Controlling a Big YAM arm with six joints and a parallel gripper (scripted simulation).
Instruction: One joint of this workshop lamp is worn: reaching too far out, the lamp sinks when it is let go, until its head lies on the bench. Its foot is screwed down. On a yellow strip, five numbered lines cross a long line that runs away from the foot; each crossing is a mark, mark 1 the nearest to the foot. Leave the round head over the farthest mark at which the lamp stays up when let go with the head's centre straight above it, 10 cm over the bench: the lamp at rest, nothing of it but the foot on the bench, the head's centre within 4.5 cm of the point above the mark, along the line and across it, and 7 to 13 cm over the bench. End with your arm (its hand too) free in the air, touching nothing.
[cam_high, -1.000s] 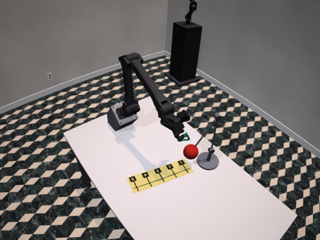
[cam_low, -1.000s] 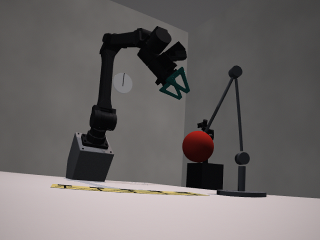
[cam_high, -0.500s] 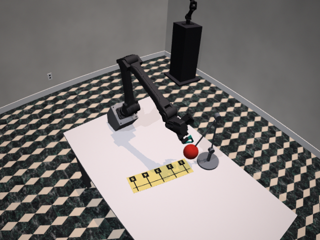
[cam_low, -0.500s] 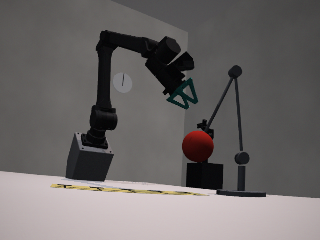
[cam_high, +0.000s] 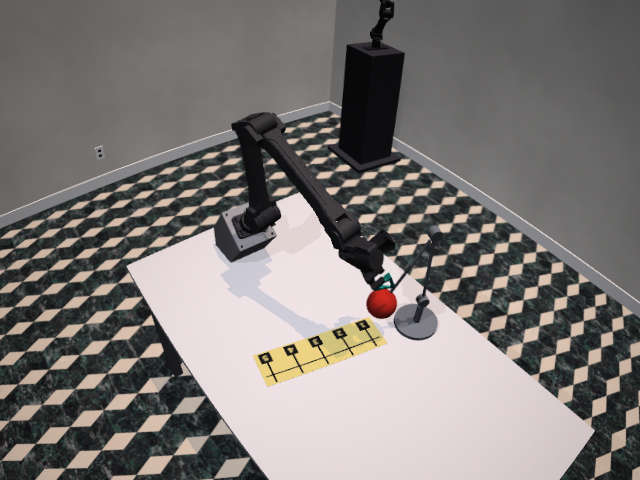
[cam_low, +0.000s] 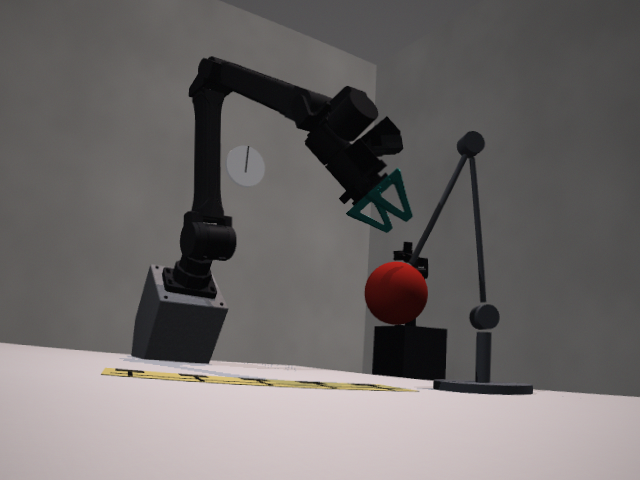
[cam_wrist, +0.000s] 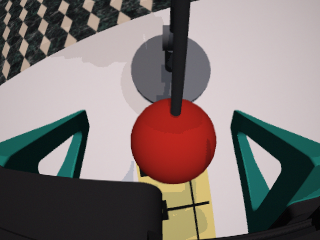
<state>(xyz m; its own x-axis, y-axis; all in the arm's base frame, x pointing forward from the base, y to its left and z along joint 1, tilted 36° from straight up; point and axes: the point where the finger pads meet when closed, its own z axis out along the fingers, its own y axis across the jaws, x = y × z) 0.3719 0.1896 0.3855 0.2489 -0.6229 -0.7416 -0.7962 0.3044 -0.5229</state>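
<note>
The lamp's round red head (cam_high: 381, 303) hangs clear of the bench beside the near end of the yellow strip (cam_high: 320, 351), close to the grey round foot (cam_high: 415, 320). It also shows in the side view (cam_low: 395, 292) and in the wrist view (cam_wrist: 174, 140). Its thin grey rods fold up to a high joint (cam_low: 469, 143). My gripper (cam_low: 385, 209) is open and empty, a little above the head and apart from it. In the wrist view the teal fingers stand wide on either side of the head, and the strip (cam_wrist: 180, 207) lies below it.
A tall black pedestal (cam_high: 369, 105) stands on the floor behind the bench. My arm's grey base (cam_high: 242, 236) sits near the middle of the bench's far edge. The bench edge runs just behind the lamp foot.
</note>
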